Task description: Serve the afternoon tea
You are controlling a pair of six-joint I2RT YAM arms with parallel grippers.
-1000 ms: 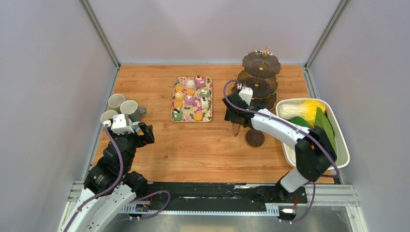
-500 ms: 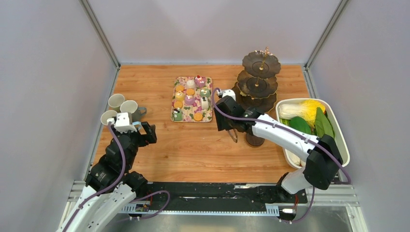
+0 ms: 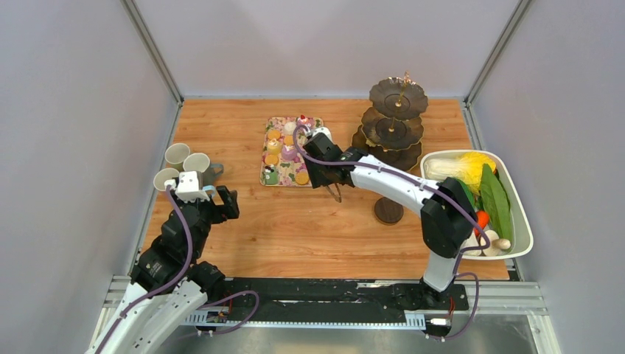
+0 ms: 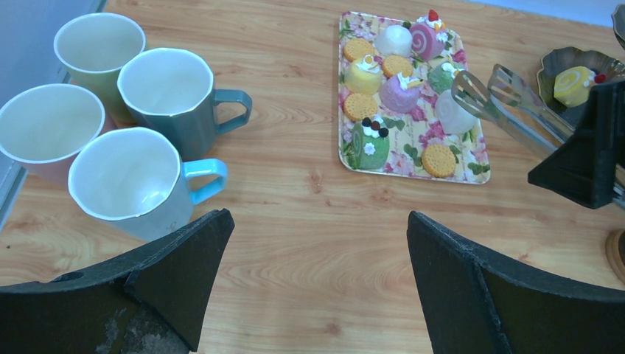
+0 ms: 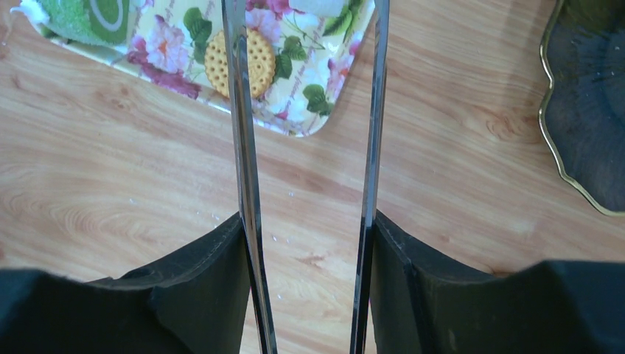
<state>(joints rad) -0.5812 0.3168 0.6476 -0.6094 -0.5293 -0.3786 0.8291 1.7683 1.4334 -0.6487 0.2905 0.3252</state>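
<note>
Several small cakes (image 3: 289,150) and biscuits lie on a floral tray (image 3: 263,179) at mid-table. My right gripper (image 3: 329,179) is shut on metal tongs (image 5: 239,110), whose tips (image 4: 486,87) hover open over the tray's right side near a white cake (image 4: 451,114). The dark three-tier stand (image 3: 398,125) is to the right; a yellow roll cake (image 4: 574,74) sits on its bottom tier. Several pastel mugs (image 4: 163,85) cluster at the left. My left gripper (image 4: 320,228) is open and empty over bare wood beside the mugs.
A dark round coaster (image 3: 388,211) lies in front of the stand. A white tub (image 3: 520,247) of vegetables sits at the right edge. Grey walls close in the table on three sides.
My right arm has swung left with the tongs, from in front of the stand to the tray's right edge. The left arm has barely moved.
</note>
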